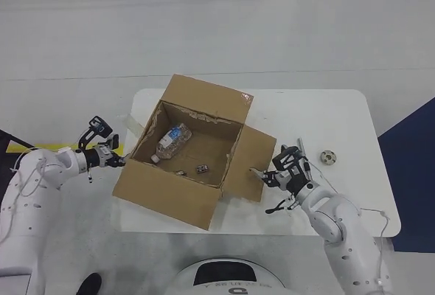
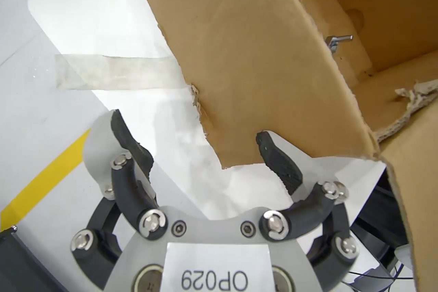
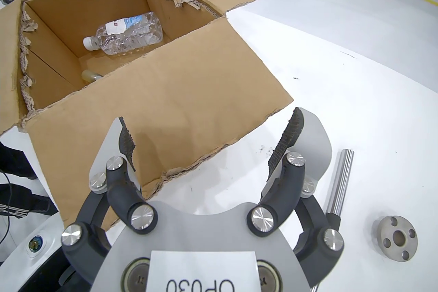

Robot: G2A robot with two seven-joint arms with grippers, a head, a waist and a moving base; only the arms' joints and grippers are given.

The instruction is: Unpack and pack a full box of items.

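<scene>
An open cardboard box (image 1: 175, 195) stands on the white table (image 1: 335, 118), flaps spread. Inside lies a clear plastic bottle (image 1: 172, 141) with a white cap, plus small dark parts (image 1: 200, 169) on the floor. The bottle (image 3: 126, 33) lies on its side in the right wrist view, with a small jar (image 3: 89, 75) below it. My left gripper (image 1: 115, 157) is open at the box's left side, its fingers (image 2: 279, 161) straddling the side flap (image 2: 246, 67). My right gripper (image 1: 265, 175) is open at the right flap (image 3: 164, 108), nothing held.
A metal rod (image 3: 339, 182) and a round metal flange (image 3: 398, 238) lie on the table by my right gripper; the flange (image 1: 327, 157) sits right of the box. A strip of tape (image 2: 113, 71) is stuck across the table's left edge. A metal bolt (image 2: 338, 40) lies inside the box.
</scene>
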